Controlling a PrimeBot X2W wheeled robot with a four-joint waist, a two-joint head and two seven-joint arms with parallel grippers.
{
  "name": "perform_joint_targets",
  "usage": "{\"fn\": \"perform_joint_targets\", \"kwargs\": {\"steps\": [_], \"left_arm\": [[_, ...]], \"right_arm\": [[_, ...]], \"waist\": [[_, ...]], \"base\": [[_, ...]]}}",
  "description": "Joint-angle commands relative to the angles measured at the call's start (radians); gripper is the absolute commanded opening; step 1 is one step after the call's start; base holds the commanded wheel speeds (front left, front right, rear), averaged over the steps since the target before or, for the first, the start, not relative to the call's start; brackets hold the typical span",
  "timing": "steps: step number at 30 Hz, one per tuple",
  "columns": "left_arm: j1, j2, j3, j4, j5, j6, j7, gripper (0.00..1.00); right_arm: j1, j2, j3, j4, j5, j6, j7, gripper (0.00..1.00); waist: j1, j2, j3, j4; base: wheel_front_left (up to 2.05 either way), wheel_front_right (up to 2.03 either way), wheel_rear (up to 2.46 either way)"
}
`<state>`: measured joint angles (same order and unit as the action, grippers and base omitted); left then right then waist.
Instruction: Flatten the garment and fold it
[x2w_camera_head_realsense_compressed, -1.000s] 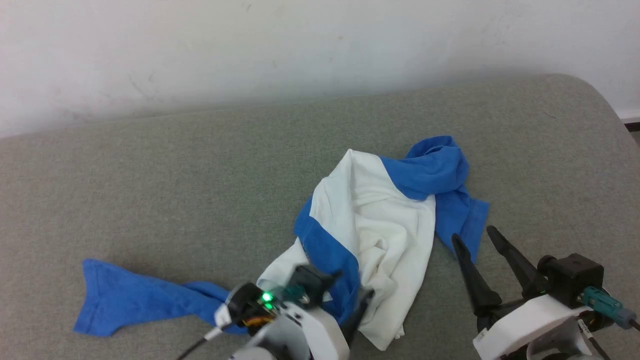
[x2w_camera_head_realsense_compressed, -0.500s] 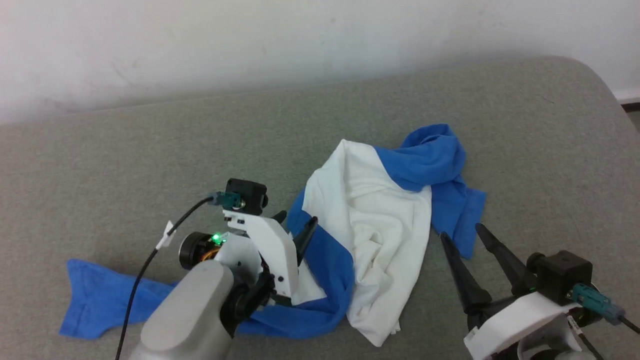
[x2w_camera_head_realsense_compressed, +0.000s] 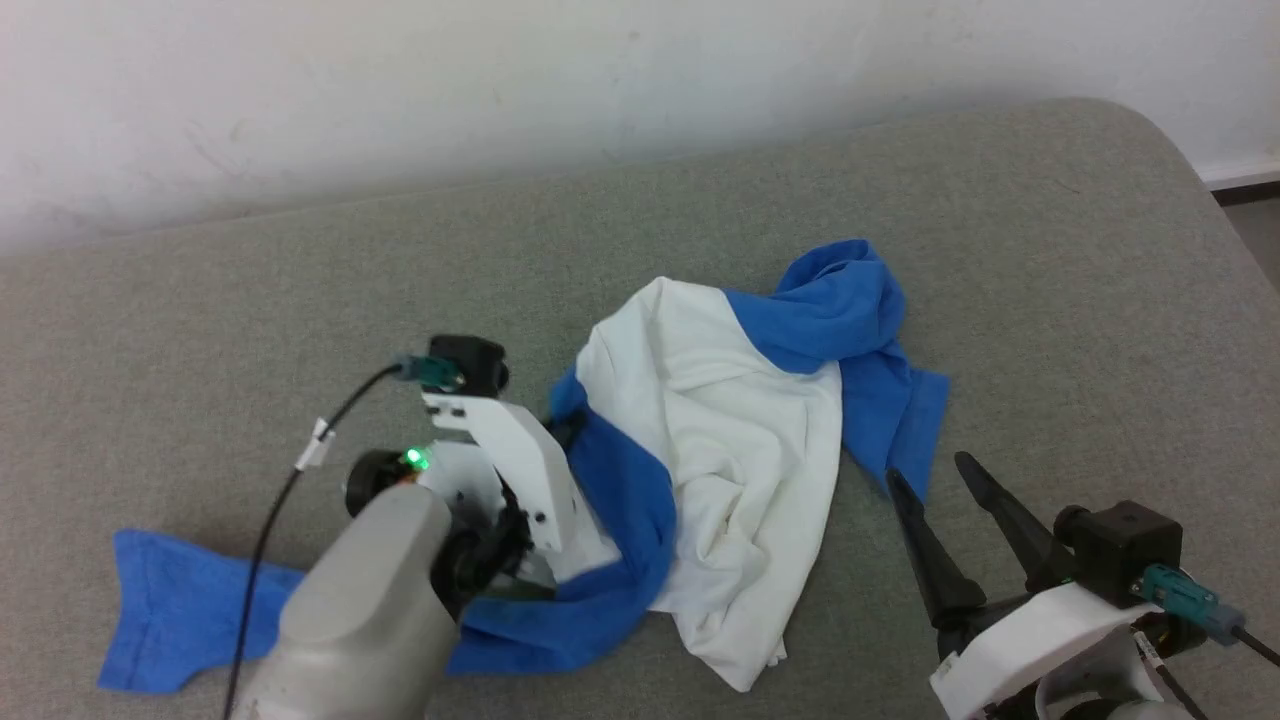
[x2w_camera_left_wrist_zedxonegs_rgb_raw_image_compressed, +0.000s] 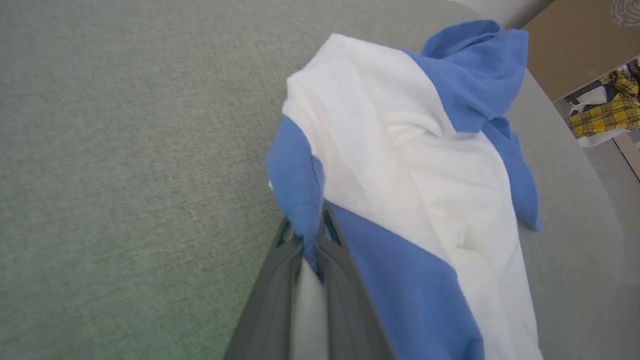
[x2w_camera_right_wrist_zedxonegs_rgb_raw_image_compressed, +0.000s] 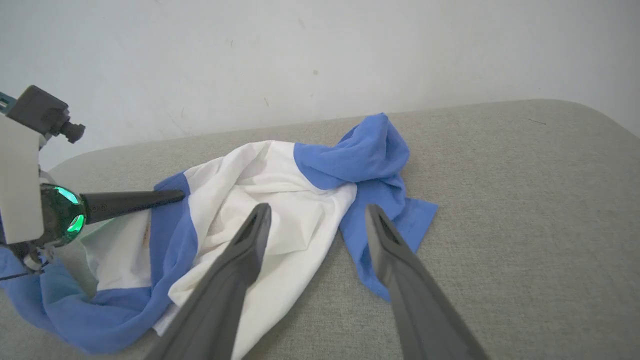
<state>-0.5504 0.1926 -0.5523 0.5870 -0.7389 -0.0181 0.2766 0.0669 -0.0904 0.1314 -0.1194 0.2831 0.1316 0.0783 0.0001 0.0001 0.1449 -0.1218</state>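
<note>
Well, from my seat the pale wall (x2w_camera_head_realsense_compressed: 400, 90) runs along the back, and below it the grey fabric-covered worktop (x2w_camera_head_realsense_compressed: 250, 300) spreads across the head view, with a rounded corner at the far right. The shirt (x2w_camera_head_realsense_compressed: 740, 440) lies crumpled a little right of the middle of the worktop, its white body wrinkled and partly folded over itself. One blue sleeve (x2w_camera_head_realsense_compressed: 170, 610) trails flat toward the near left edge, while the other sleeve (x2w_camera_head_realsense_compressed: 830, 300) is bunched in a heap at the shirt's far right side, its cuff spilling toward me.

My left claw (x2w_camera_left_wrist_zedxonegs_rgb_raw_image_compressed: 306, 227) is pinched tight on a blue fold at the shirt's left edge; in the left wrist view the cloth is squeezed between the two fingers. My right claw (x2w_camera_head_realsense_compressed: 928, 468) sits at the near right with its fingers spread wide, tips just beside the blue cuff, gripping nothing.
</note>
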Motion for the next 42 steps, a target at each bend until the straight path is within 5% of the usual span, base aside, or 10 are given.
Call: {"fn": "perform_joint_targets", "kwargs": {"steps": [1,6,15,22,24,33,42], "left_arm": [[-0.029,0.013,0.013,0.004,0.009,0.0,-0.026,0.0],[-0.099,0.081,0.036,0.001,0.053,0.029,-0.066,0.0],[-0.269,0.239,0.041,0.116,0.124,0.056,0.037,0.0],[-0.317,0.245,0.078,0.272,0.112,0.069,-0.043,0.02],[-0.309,0.226,0.088,0.297,0.096,0.071,-0.063,1.0],[-0.201,0.209,0.112,0.201,0.074,0.054,-0.247,1.0],[0.063,0.296,0.046,-0.269,0.055,0.103,-0.043,1.0]], "right_arm": [[-0.003,0.005,-0.002,0.006,0.003,-0.001,-0.004,1.0],[0.0,0.008,0.003,0.014,0.006,-0.001,0.005,1.0],[-0.043,0.008,0.037,0.016,0.017,-0.001,0.003,1.0],[-0.075,0.007,0.052,0.036,0.029,-0.001,-0.022,1.0],[-0.076,0.007,0.048,0.04,0.03,-0.001,-0.027,1.0],[-0.048,0.009,0.02,0.04,0.018,-0.001,-0.021,1.0],[-0.001,0.012,-0.002,0.014,0.004,-0.001,0.011,1.0]], "waist": [[-0.0001,-0.0001,-0.006,0.003],[-0.0001,-0.0001,-0.012,0.007],[-0.0001,-0.0001,0.071,-0.053],[-0.0001,-0.0001,0.121,-0.095],[-0.0001,-0.0001,0.119,-0.094],[-0.0001,-0.0001,0.053,-0.04],[-0.0001,-0.0001,-0.007,0.02]], "base": [[0.0,0.0,0.0],[0.0,0.0,0.0],[0.0,0.0,0.0],[0.0,0.0,0.0],[0.0,0.0,0.0],[0.0,0.0,0.0],[0.0,0.0,0.0]]}}
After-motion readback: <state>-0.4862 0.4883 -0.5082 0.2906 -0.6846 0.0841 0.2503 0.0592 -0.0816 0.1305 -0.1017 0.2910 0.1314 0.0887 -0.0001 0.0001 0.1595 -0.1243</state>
